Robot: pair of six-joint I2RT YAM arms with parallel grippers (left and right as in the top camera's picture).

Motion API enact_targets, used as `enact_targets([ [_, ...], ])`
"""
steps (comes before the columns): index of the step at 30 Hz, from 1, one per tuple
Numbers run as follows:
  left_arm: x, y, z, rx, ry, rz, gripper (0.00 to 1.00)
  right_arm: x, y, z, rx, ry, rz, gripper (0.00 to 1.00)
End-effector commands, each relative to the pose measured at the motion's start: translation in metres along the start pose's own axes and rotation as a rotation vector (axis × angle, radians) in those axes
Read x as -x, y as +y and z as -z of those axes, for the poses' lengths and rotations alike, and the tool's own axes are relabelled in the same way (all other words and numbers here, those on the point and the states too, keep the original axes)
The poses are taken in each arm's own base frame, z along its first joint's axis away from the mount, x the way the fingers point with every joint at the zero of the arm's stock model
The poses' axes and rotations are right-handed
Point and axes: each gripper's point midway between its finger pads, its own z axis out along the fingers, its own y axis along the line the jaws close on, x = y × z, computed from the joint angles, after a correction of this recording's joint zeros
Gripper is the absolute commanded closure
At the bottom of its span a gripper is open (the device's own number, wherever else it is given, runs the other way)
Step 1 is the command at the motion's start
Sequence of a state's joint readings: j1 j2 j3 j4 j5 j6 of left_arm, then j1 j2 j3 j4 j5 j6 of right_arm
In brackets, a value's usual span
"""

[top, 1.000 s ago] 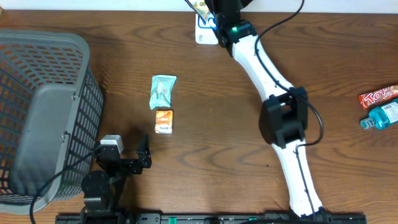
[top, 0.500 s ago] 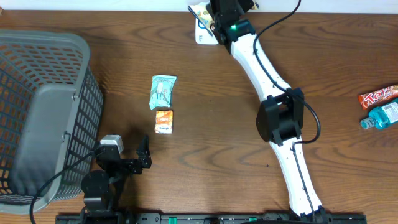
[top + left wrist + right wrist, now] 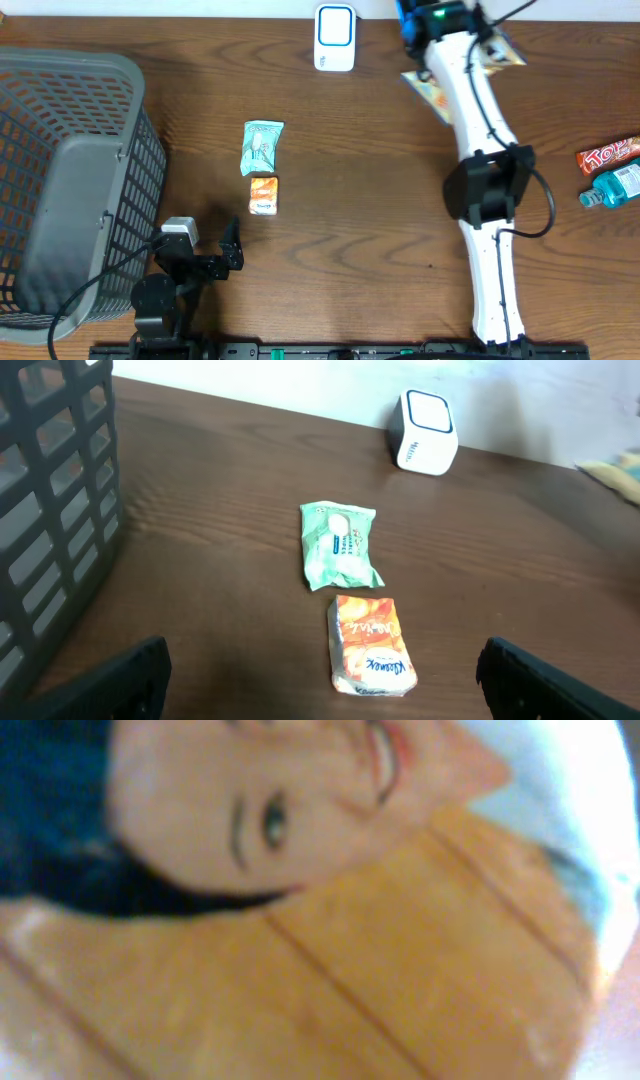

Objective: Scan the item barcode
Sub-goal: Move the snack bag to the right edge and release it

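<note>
The item, a yellow-orange printed packet point(image 3: 432, 96), hangs under my right arm at the table's far edge, to the right of the white barcode scanner point(image 3: 334, 38). My right gripper point(image 3: 425, 20) is shut on the packet. The packet's print, a face on orange point(image 3: 330, 920), fills the right wrist view and hides the fingers. In the left wrist view the scanner point(image 3: 427, 432) stands at the back. My left gripper point(image 3: 232, 250) rests open at the near left, with nothing between its fingers point(image 3: 135, 672).
A green wipes packet point(image 3: 263, 146) and an orange tissue pack point(image 3: 263, 194) lie left of centre. A grey basket point(image 3: 70, 180) fills the left side. A red candy bar point(image 3: 607, 154) and a blue bottle point(image 3: 618, 186) lie at the right edge.
My right arm has swung right, carrying the packet away from over the scanner, which now shows in full. The left arm has not moved.
</note>
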State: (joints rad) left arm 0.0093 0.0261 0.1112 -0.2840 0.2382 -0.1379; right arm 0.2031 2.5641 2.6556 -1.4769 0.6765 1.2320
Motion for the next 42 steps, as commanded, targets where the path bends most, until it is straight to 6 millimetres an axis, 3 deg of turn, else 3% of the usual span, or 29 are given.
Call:
enact_targets([
  [1,-0.012,0.000,-0.002,-0.007,0.036,0.015,0.02,0.069,-0.049,-0.018,-0.128,-0.132,-0.074,0.99],
  [7,-0.012,0.000,-0.002,-0.007,0.036,0.015,0.02,0.104,-0.107,-0.104,-0.287,-0.092,0.018,0.99],
  [11,-0.012,0.000,-0.002,-0.007,0.036,0.015,0.02,0.112,-0.137,-0.160,-0.304,-0.014,0.112,0.97],
  [13,-0.012,0.000,-0.002,-0.007,0.036,0.015,0.02,0.116,-0.145,-0.176,-0.271,0.043,0.152,0.82],
  [16,-0.012,0.000,-0.002,-0.007,0.036,0.015,0.02,0.133,-0.156,-0.177,-0.242,0.062,0.123,0.54],
  [19,-0.012,0.000,-0.002,-0.007,0.036,0.015,0.02,0.150,-0.158,-0.157,-0.201,0.079,0.093,0.19],
  [20,-0.012,0.000,-0.002,-0.007,0.036,0.015,0.02,0.156,-0.154,-0.144,-0.162,0.091,0.083,0.16],
  [23,-0.012,0.000,-0.002,-0.007,0.036,0.015,0.02,0.158,-0.128,-0.092,0.019,0.158,0.064,0.15],
  [29,-0.012,0.000,-0.002,-0.007,0.036,0.015,0.02,0.112,-0.067,0.006,0.356,0.349,0.101,0.19],
  [32,-0.012,0.000,-0.002,-0.007,0.036,0.015,0.02,0.072,-0.039,0.051,0.437,0.404,0.199,0.18],
  [34,-0.012,0.000,-0.002,-0.007,0.036,0.015,0.02,0.020,-0.021,0.088,0.450,0.458,0.317,0.16],
  [37,-0.012,0.000,-0.002,-0.007,0.036,0.015,0.03,-0.036,-0.014,0.119,0.441,0.516,0.445,0.10],
  [42,-0.012,0.000,-0.002,-0.007,0.036,0.015,0.02,-0.136,-0.011,0.182,0.494,0.657,0.690,0.14],
])
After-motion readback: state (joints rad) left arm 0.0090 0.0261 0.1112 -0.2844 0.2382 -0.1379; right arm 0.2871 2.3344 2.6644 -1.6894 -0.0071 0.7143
